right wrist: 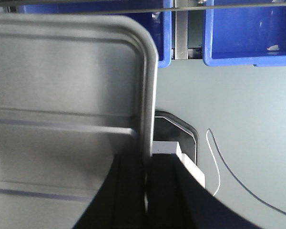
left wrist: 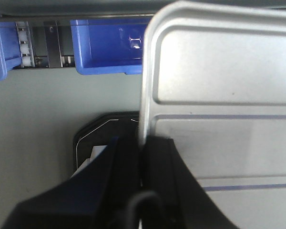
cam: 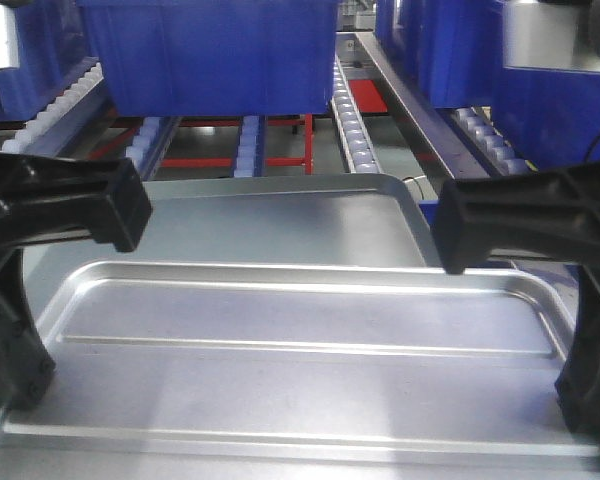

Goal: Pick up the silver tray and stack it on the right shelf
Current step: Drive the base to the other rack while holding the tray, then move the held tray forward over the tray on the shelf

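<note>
Pinching the short left rim of the silver tray (left wrist: 219,143), the left tool (left wrist: 143,160) has its jaws pressed onto the metal edge; the right tool (right wrist: 145,174) nips the opposite rim the same way; the tray sits level between them, its far edge overlapping a smooth tray (cam: 280,215); beyond, blue bins (cam: 210,50) crowd the roller rails (cam: 352,125); the right shelf (cam: 480,132) shows only a few bare rollers.

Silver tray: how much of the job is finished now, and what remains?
Done: the left end effector and the right end effector are each shut on a side rim of the silver tray. In hand: the tray is held level between them. Left: setting it on the right shelf, where it does not lie yet.
</note>
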Robot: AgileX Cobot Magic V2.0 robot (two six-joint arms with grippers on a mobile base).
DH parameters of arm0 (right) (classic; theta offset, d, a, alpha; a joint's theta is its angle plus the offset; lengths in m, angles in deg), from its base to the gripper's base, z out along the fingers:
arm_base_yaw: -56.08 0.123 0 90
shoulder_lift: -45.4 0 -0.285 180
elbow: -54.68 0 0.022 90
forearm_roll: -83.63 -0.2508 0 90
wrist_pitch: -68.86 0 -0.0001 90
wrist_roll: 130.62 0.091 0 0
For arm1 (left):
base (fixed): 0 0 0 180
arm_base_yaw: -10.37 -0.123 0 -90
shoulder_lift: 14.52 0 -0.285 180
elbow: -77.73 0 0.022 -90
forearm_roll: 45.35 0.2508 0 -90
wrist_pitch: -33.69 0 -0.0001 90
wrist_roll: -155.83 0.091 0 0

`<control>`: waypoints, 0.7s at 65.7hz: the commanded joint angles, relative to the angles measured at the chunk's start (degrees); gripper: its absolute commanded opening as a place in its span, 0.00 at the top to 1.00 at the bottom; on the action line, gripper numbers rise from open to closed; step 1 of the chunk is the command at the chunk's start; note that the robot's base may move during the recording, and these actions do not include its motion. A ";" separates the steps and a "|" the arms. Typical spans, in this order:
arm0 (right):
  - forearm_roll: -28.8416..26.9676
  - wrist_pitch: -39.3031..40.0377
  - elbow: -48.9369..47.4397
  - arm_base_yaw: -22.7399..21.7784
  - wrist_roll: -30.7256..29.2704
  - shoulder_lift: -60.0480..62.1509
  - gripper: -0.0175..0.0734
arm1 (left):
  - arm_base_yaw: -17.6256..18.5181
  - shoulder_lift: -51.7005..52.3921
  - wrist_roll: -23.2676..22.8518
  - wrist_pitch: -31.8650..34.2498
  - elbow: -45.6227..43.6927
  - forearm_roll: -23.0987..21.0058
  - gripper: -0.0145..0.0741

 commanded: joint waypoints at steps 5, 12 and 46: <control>2.11 -1.37 -1.56 0.12 -0.58 1.25 0.72 | 0.14 1.29 -0.13 -0.89 -1.42 2.00 0.95; 2.11 -1.52 -1.56 0.12 -0.58 1.25 0.72 | 0.14 1.29 -0.13 -0.89 -1.42 2.03 0.95; 2.17 6.38 -3.23 -2.44 -3.69 0.27 0.72 | -4.80 1.29 8.66 1.92 -1.42 -2.40 0.95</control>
